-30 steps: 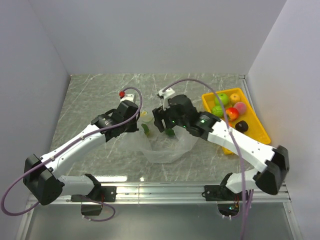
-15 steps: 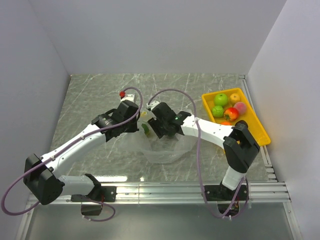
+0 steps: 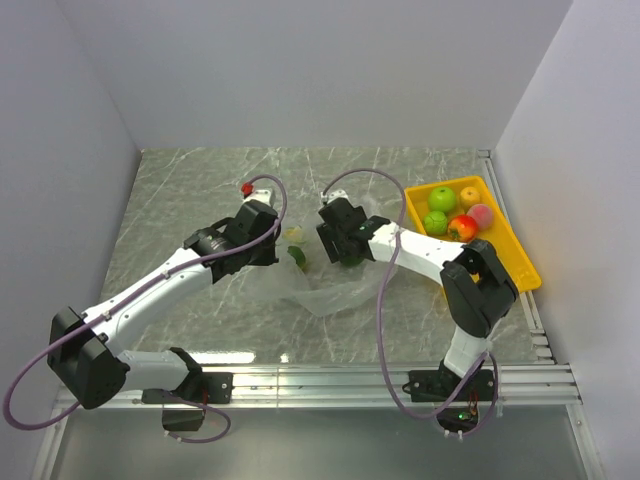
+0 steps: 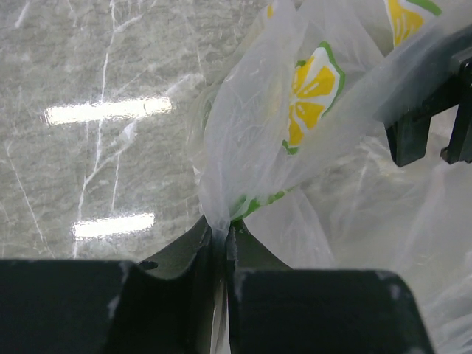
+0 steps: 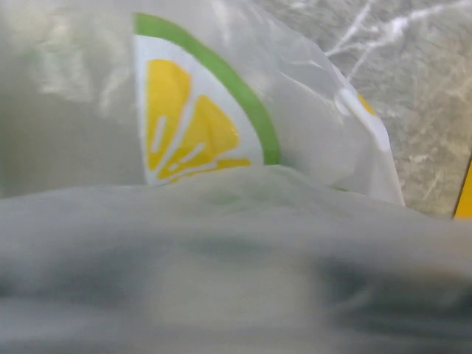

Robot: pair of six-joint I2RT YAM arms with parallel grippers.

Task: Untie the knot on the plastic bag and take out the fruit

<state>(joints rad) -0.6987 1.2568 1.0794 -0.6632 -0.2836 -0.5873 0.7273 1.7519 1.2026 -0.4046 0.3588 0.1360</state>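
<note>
Plastic bag (image 3: 325,290) lies crumpled at middle of surface (image 3: 200,190). Left fingers (image 4: 173,291) pinched shut on its film (lemon-slice print (image 4: 310,96) showing). Right fingers (image 4: 408,139) at bag's far edge, film covering lens; open.

Top external high on the near side of the plastic bag (image 3: 325,292), looking down, left wrist close beside the bag, facing across it, right wrist nearly against the bag, blurred, bag in all three.
</note>
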